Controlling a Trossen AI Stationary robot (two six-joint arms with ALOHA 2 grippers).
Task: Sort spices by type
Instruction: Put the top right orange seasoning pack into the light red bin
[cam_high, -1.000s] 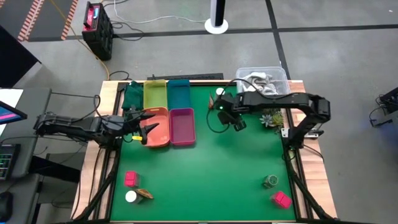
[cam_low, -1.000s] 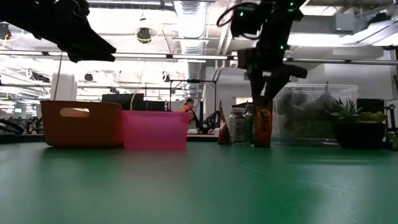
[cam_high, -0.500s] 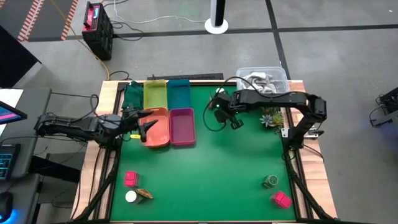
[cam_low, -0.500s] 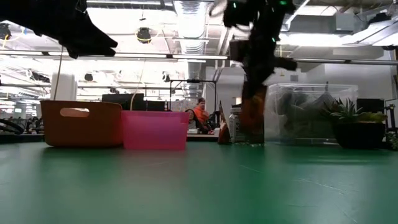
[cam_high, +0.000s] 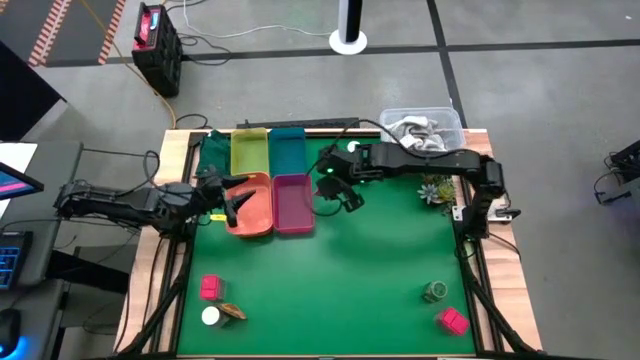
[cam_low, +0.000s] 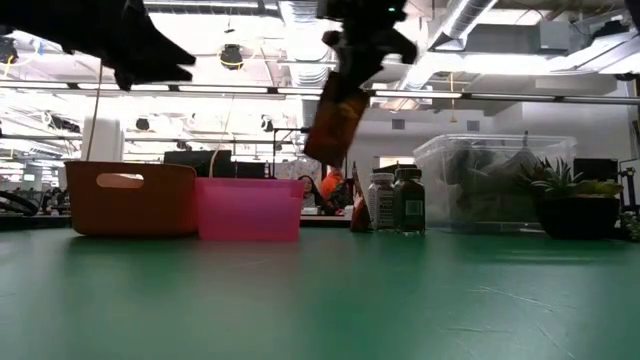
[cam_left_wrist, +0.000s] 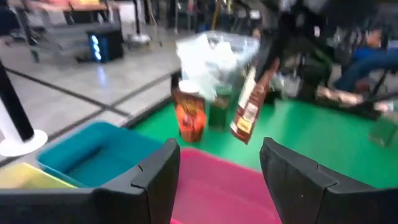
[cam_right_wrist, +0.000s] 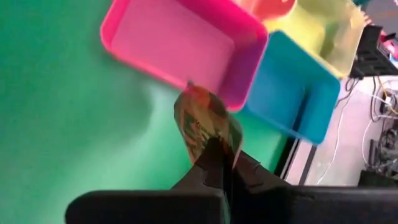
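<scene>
The middle of the counter (cam_high: 340, 265) is bare green — a wide lane from the trays to the near edge. Along the far side, 4 trays block the left: yellow tray (cam_high: 249, 152), teal tray (cam_high: 288, 151), orange tray (cam_high: 256, 204) and pink tray (cam_high: 293, 202), packed side by side. The left gripper (cam_high: 228, 196) hangs over the orange tray; the right gripper (cam_high: 333, 189), lifted clear of the counter with a packet (cam_low: 336, 122) pinched in its fingers, sits just beside the pink tray. 2 jars (cam_low: 397, 201), a tub (cam_high: 421, 128) and a plant (cam_high: 436, 188) crowd the far right corner. Near corners hold small clusters — a pink block (cam_high: 210, 288) and white jar (cam_high: 210, 316) left, a green jar (cam_high: 434, 291) and block (cam_high: 452, 320) right.
</scene>
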